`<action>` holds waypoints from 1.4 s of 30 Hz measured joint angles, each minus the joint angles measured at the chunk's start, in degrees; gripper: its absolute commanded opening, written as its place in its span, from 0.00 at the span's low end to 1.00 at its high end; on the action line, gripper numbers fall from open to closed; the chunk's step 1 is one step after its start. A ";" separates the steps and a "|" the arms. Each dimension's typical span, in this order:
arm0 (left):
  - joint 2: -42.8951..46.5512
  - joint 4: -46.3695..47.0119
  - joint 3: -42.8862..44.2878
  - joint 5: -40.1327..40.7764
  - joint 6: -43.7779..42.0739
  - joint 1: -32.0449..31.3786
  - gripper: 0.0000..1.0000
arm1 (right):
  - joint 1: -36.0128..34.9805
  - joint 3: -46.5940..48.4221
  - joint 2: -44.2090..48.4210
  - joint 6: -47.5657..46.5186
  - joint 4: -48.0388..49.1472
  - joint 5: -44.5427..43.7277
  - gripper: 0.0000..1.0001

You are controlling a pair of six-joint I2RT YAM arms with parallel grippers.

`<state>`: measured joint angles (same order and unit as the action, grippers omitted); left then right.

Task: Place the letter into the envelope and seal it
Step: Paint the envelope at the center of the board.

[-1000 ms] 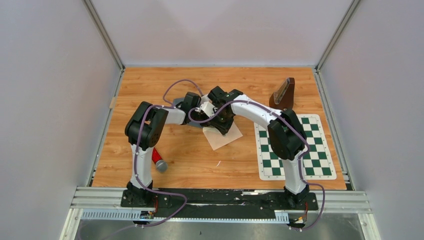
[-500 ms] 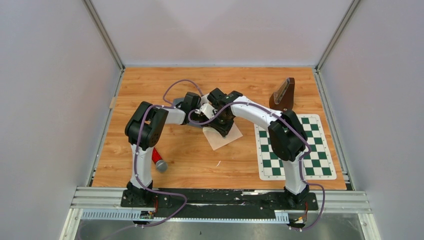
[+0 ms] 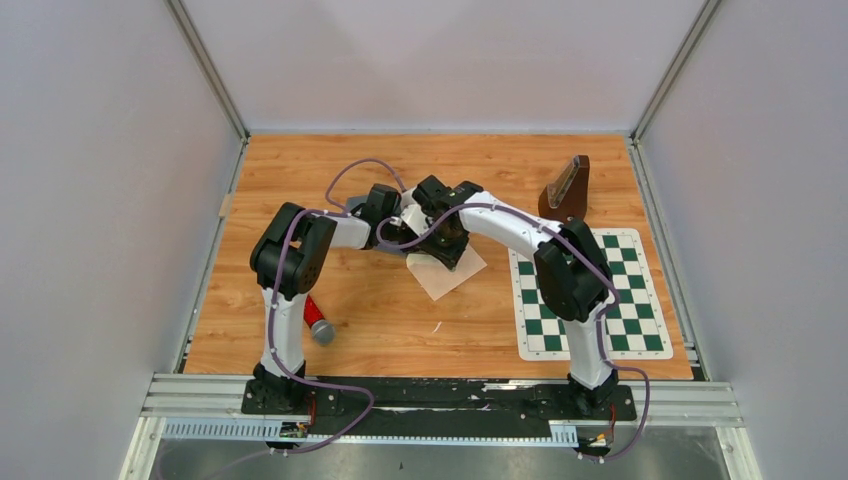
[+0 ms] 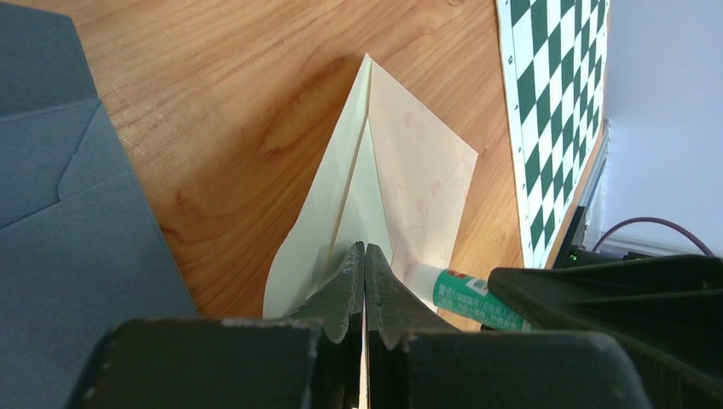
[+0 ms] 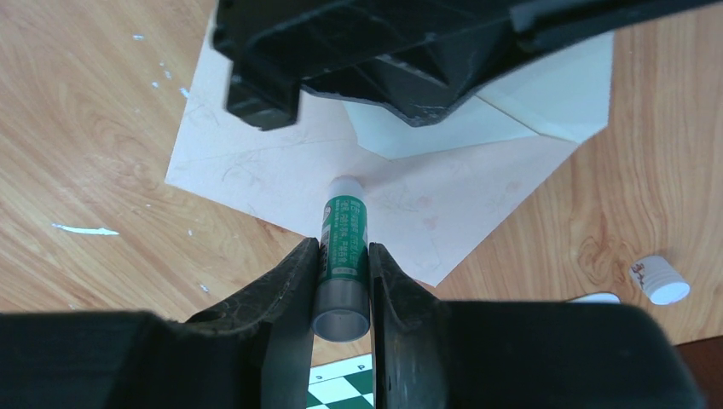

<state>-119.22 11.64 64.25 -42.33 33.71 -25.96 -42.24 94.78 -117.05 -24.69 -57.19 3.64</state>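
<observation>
While the left claw (image 4: 364, 256) is pinched shut on the raised flap (image 4: 324, 213) of the cream envelope (image 5: 426, 213), the right claw (image 5: 341, 256) is clamped on a green glue stick (image 5: 344, 230). The stick's white tip sits on or just above the envelope's body, close under the fold. The envelope lies on the worktop (image 5: 102, 128) near its middle, between the two arms.

The step in hand looks like the sealing, with glue going on beneath the lifted flap. No letter shows outside the envelope, so it is probably inside already, though no view proves it. The next move likely calls for a light stroke of the stick along the flap line without dragging the paper. The stick would then need to clear so the flap can be folded down and pressed.

The right wrist view shows the stick's tip at the paper and a loose white cap (image 5: 658, 279) on the wood to the right. The left wrist view alone shows the grip on the flap's edge, plus a blue-grey sheet (image 4: 68, 213) beside the envelope and a chequered mat (image 4: 554, 102) beyond it. In the top view both wrists cover the envelope's upper part, but only that view shows a red-and-grey object (image 3: 318, 322) near the left arm and a brown stand (image 3: 567, 188) at the far right.
</observation>
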 measured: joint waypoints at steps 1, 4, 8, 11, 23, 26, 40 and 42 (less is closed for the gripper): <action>-0.04 0.15 0.00 -0.02 0.00 0.00 0.00 | 0.13 0.11 -0.09 0.00 0.00 -0.44 0.00; -0.11 0.33 0.02 -0.04 0.00 0.00 0.00 | 0.81 0.57 -0.48 -0.02 0.02 -1.44 0.00; -0.13 0.42 0.02 -0.11 0.00 0.00 0.00 | 1.49 1.09 -0.83 -0.02 0.04 -2.36 0.00; -0.15 0.46 0.02 -0.17 0.00 0.00 0.00 | 1.60 1.29 -0.96 -0.02 0.09 -2.80 0.00; -0.22 0.50 0.02 -0.24 0.02 0.02 0.00 | 2.49 3.26 -2.16 0.17 -0.66 -1.11 0.00; -0.28 0.48 0.09 -0.33 0.04 0.07 0.00 | 2.82 3.98 -2.64 0.20 -1.16 0.74 0.00; -0.50 0.94 0.09 -0.50 0.52 0.07 0.00 | 1.36 4.28 -2.89 1.05 -1.73 5.18 0.00; -0.50 0.94 0.09 -0.50 0.55 0.04 0.00 | 0.74 4.28 -2.89 1.09 -1.68 5.57 0.00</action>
<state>-119.72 12.58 64.34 -42.83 34.26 -25.91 -41.50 99.07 -119.94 -23.59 -58.87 9.21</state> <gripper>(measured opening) 0.006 0.261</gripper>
